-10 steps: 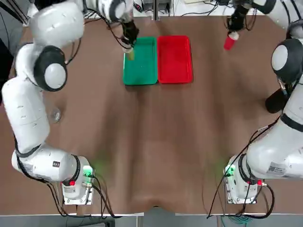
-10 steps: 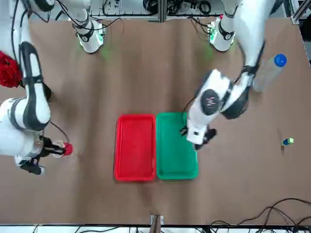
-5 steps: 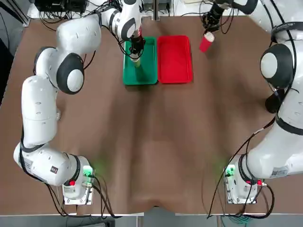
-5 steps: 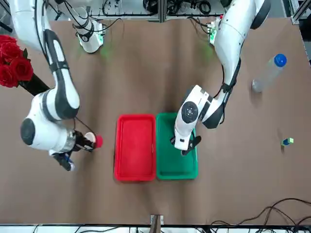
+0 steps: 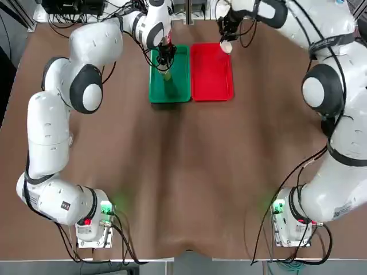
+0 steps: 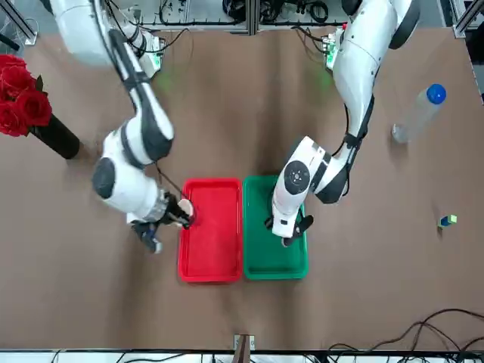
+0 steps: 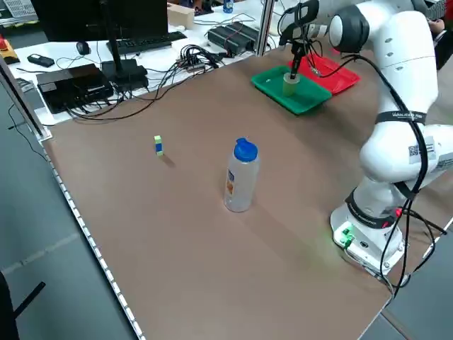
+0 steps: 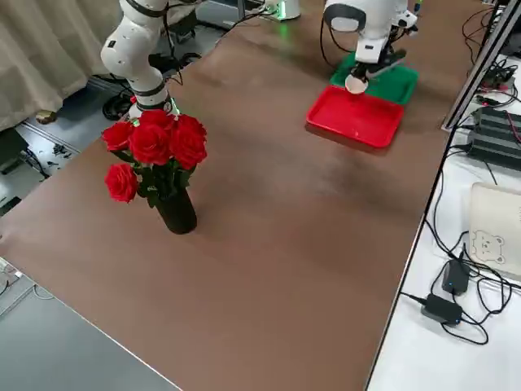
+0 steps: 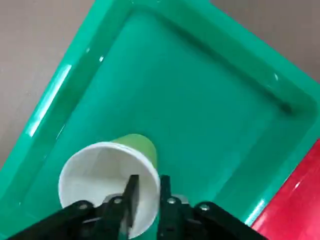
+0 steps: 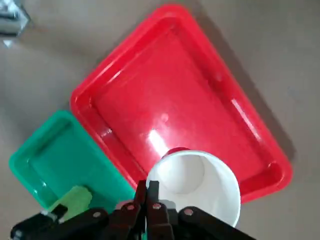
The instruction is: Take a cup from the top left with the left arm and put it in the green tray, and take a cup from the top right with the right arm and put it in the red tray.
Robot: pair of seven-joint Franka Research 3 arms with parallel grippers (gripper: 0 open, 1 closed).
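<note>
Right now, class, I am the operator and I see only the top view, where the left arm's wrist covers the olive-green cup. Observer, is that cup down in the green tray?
Observer: In the left side view the olive-green cup stands upright inside the green tray, seemingly on its floor.
Operator: Is the left gripper clear of it?
Observer: No. The left wrist view shows the left gripper opening astride the cup's rim, one finger inside and one outside.
Operator: And the red cup?
Observer: In the right wrist view the right gripper pinches the red cup by its rim, over the red tray.
</note>
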